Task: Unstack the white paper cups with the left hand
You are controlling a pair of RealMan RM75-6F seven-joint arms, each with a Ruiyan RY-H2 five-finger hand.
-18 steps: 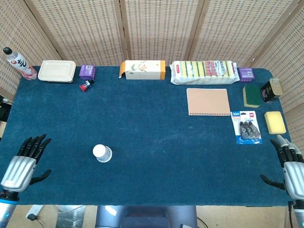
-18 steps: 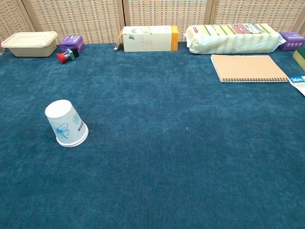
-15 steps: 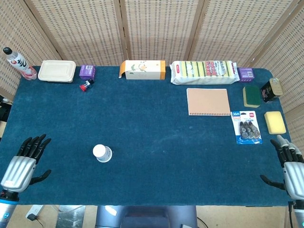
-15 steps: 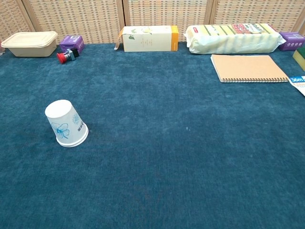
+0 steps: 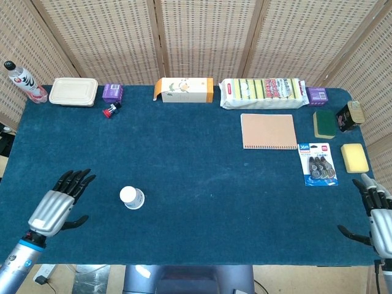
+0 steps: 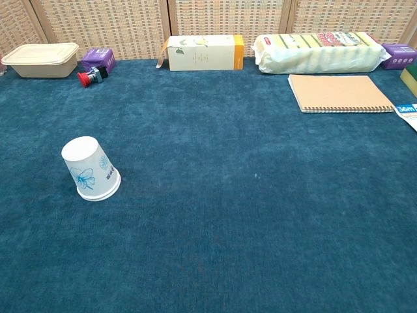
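A stack of white paper cups [image 5: 131,197] [image 6: 90,168] stands upside down on the blue table cloth, front left; a blue flower is printed on its side. My left hand [image 5: 57,205] hovers open to the left of the stack, fingers spread, about a hand's width away. My right hand [image 5: 376,211] sits open at the table's front right corner, far from the cups. Neither hand shows in the chest view.
Along the back edge stand a water bottle [image 5: 23,82], a beige lunch box [image 5: 73,91], a purple box [image 5: 112,92], a tea carton [image 5: 184,89] and a sponge pack [image 5: 263,92]. A notebook [image 5: 267,131], a blister pack [image 5: 316,163] and sponges [image 5: 354,157] lie right.
My left hand has moved forward and to the right, closer to the cup stack. The right hand has stayed almost where it was. The cups have not moved.
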